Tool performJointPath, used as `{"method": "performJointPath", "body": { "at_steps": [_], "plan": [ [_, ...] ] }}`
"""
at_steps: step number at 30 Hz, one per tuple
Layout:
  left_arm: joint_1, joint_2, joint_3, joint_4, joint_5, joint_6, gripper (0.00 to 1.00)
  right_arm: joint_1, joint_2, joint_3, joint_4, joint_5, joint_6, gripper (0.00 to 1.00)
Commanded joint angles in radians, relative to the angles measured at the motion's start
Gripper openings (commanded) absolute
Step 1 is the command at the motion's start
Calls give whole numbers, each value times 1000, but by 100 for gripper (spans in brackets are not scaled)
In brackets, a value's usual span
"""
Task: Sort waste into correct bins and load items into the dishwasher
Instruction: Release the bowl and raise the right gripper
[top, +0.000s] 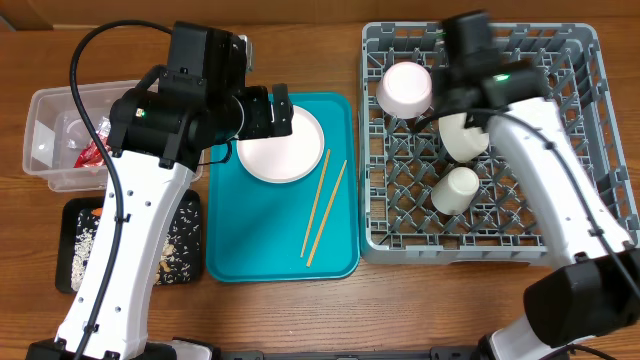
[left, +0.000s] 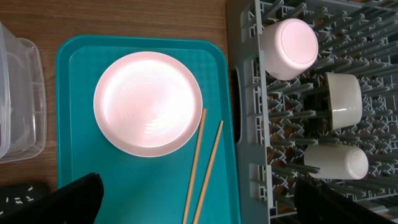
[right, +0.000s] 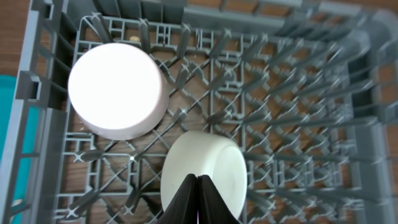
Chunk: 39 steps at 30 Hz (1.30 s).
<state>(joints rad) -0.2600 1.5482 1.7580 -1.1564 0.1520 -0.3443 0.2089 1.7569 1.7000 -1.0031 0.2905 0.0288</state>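
Observation:
A pale-pink plate (top: 281, 146) (left: 148, 103) lies on the teal tray (top: 250, 250), with two wooden chopsticks (top: 325, 205) (left: 205, 168) beside it. My left gripper (top: 281, 110) (left: 199, 196) is open and empty above the plate's far edge. In the grey dish rack (top: 580, 60) are an upturned pink bowl (top: 404, 88) (right: 117, 89), a white bowl (top: 465, 135) (right: 205, 168) and a white cup (top: 455, 188) (left: 336, 160). My right gripper (top: 452, 108) (right: 198, 179) is shut and empty just above the white bowl.
A clear tub (top: 50, 110) at the far left holds a red wrapper (top: 92, 152). A black tray (top: 180, 250) in front of it holds rice crumbs (top: 85, 245). The left arm hides part of both. The rack's left wall (left: 245, 124) borders the teal tray.

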Motion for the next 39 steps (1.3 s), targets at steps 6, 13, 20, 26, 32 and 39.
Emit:
{"method": "performJointPath", "body": {
  "at_steps": [6, 13, 20, 26, 32, 39],
  "plan": [
    [5, -11, 18, 1, -10, 11, 100, -198, 55, -18, -55, -382, 108, 4],
    [4, -11, 18, 1, -10, 11, 100, -232, 86, -102, -24, -383, 156, 4],
    [5, -11, 18, 1, -10, 11, 100, -205, 106, -147, 6, -383, 159, 9],
    [5, -11, 18, 1, -10, 11, 100, -201, 106, -150, 6, -426, 159, 13],
    [5, -11, 18, 1, -10, 11, 100, -201, 106, -150, 7, -461, 159, 9],
    [4, -11, 18, 1, -10, 11, 100, -203, 106, -89, -22, -483, 158, 12]
  ]
}}
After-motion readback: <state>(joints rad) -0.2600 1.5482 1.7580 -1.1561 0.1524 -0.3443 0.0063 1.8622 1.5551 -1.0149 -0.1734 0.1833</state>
